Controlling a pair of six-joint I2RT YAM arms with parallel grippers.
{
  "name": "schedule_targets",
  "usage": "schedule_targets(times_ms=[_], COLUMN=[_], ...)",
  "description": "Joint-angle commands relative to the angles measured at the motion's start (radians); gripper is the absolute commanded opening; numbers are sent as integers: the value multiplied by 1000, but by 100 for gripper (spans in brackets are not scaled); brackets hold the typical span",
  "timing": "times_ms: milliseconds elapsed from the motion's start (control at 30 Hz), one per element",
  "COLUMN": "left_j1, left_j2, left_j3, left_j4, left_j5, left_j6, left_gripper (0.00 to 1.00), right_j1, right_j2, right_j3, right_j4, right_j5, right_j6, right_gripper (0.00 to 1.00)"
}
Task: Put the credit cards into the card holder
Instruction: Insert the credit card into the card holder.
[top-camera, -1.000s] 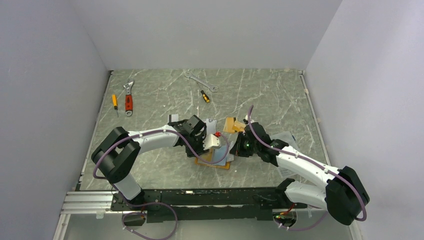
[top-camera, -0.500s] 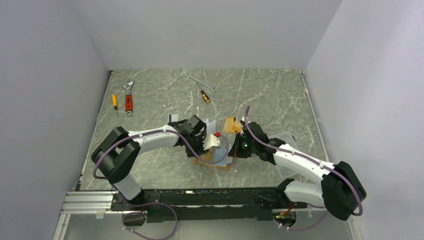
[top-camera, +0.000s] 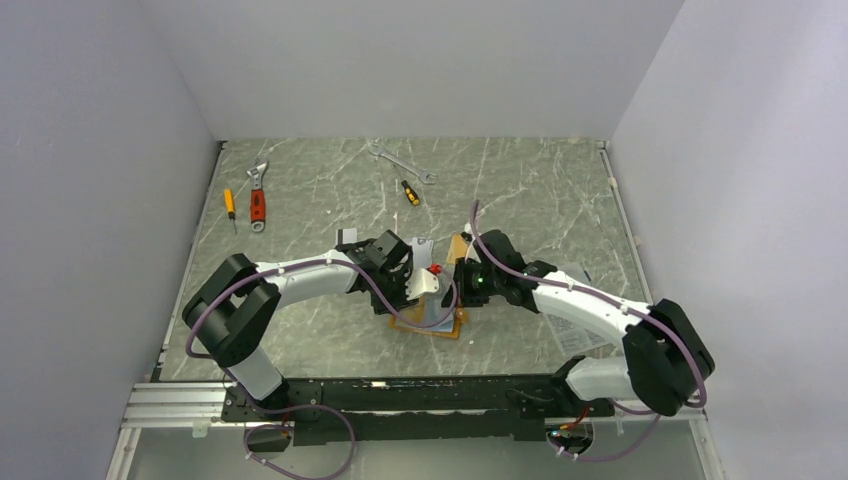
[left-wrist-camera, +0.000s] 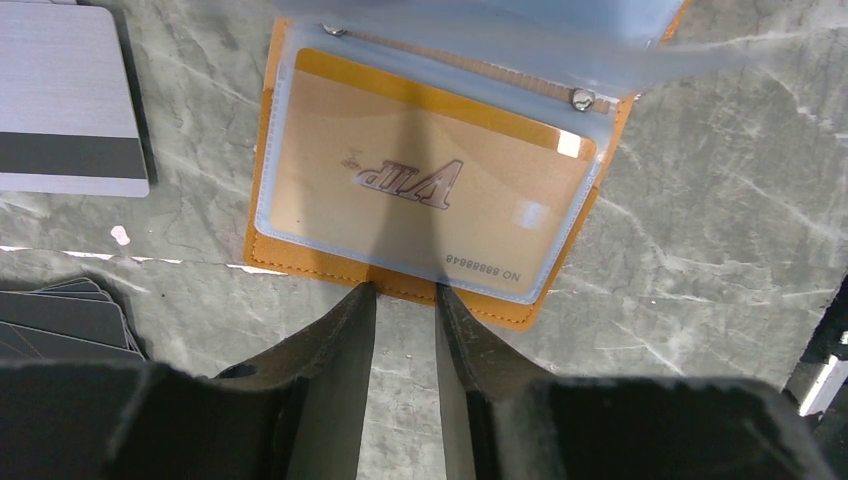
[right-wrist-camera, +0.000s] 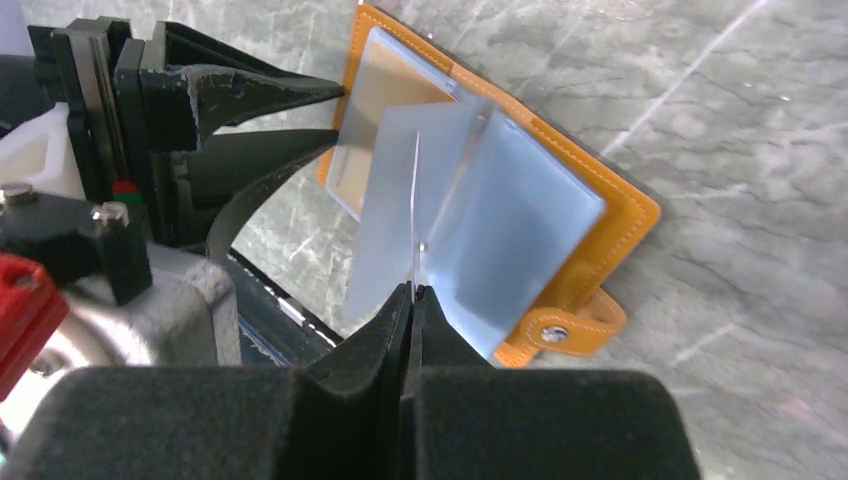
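The orange card holder (left-wrist-camera: 480, 303) lies open on the marble table, an orange-tan VIP credit card (left-wrist-camera: 420, 180) inside its clear pocket. My left gripper (left-wrist-camera: 402, 290) is open a narrow gap, both fingertips touching the holder's near edge and bare table showing between them. My right gripper (right-wrist-camera: 413, 290) is shut on a clear pocket leaf (right-wrist-camera: 400, 190) of the holder (right-wrist-camera: 620, 215), holding it upright, edge on. From above, both grippers (top-camera: 425, 300) (top-camera: 460, 290) meet over the holder (top-camera: 432, 327). A silver-grey credit card (left-wrist-camera: 60, 90) with a black stripe lies beside it.
A stack of dark cards (left-wrist-camera: 60, 318) sits left of my left fingers. An orange-tan card (top-camera: 460, 245) lies behind the right wrist. At the back are a spanner (top-camera: 405, 162), a screwdriver (top-camera: 410, 192), a red-handled wrench (top-camera: 258, 200) and a small screwdriver (top-camera: 229, 205).
My right arm has moved slightly left over the holder beside the left gripper. The left arm has stayed put, its jaws narrowing very slightly.
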Motion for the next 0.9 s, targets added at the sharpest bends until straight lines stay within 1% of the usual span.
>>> schedule_targets(times_ms=[0,133,233,333,500,700,867], left_j1=[26,88,120,124,122,114,53], left_j2=[-38,-70,-105,-115,-85,-37,-8], left_j3=[23,35,8,-21,-36,-18,-43], left_j4=[-59,-93,-85,-67,-28,-22,9], left_j5=[76,137,157,150,143,128,39], left_j6=[14,36,78,108,121,124,98], left_gripper=[34,34,34,34,34,34,33], right_j1=[7,21,36,40,40,30,3], right_j2=[46,97,143,167,176,163,125], right_j3=[-28,-76,-65,-59,-45,-46,-70], right_j4=[173,311,336,348,331,292,259], right_j5=[-98,-119,-100,-82,-53,-52,-50], right_j6=[85,161,174,186,186,180,180], right_gripper=[0,0,0,0,0,0,0])
